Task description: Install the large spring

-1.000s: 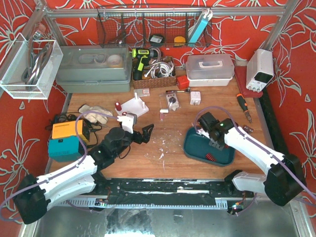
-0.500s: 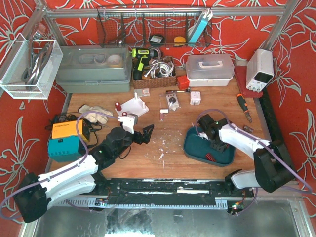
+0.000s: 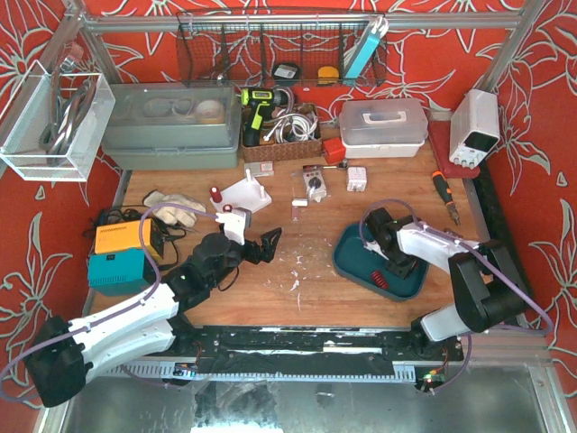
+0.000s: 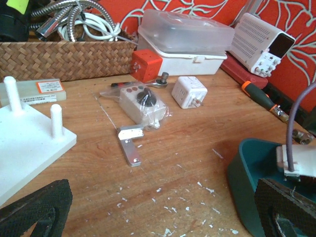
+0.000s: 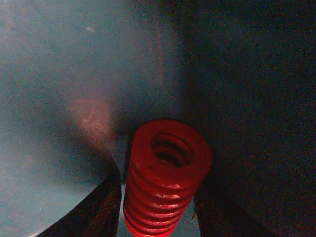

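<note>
While the left arm is reaching over the wooden surface (image 3: pixel 311 302) in the overhead view, its tool (image 3: pixel 268 244) is hanging released, well apart from the teal tray (image 3: pixel 347 263). There the right tool (image 3: pixel 390 270) is dipping down onto the large spring (image 3: pixel 380 281). From the left wrist, the two dark fingers (image 4: pixel 34 210) are sitting spread at the bottom corners, with a white pegged base (image 4: pixel 24 143) lying at the left, a small metal bracket (image 4: pixel 129 144) lying in the middle and the tray's wall showing at the right. From the right wrist, the red spring is facing the camera end-on inside the tray (its coils plainly showing), and the tool is closing around it, a finger (image 5: pixel 96 212) at each flank.
</note>
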Available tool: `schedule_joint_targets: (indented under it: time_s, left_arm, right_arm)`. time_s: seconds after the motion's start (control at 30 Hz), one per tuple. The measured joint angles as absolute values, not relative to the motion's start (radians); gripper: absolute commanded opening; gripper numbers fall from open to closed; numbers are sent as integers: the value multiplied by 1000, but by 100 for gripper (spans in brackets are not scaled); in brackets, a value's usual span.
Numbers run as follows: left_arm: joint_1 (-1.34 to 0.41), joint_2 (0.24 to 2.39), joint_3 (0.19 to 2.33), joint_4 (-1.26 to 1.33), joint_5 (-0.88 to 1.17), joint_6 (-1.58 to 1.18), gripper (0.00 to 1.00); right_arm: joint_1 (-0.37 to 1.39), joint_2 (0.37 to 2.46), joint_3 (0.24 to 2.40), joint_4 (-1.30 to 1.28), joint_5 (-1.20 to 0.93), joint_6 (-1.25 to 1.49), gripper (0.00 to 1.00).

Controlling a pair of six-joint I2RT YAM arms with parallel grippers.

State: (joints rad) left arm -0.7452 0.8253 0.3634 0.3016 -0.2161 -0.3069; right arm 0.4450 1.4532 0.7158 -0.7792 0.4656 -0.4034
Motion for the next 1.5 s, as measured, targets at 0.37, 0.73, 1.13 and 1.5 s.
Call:
schedule_joint_targets:
  time_s: [0.37, 0.73, 1.13, 1.5]
  left_arm:
    - [-753, 820, 363, 301, -216, -307, 100]
    - [-754, 820, 363, 301, -230, -307, 100]
    - [-754, 826, 363, 302, -255, -315, 100]
    - [-754, 873, 348, 364, -162, -305, 89]
  right_arm:
    - [435, 1476, 714, -774, 442, -430, 30]
    - [432, 1395, 731, -809, 396, -440, 7]
    - [545, 1102, 888, -791, 215, -417, 0]
    - [770, 1135, 877, -580, 117, -302, 0]
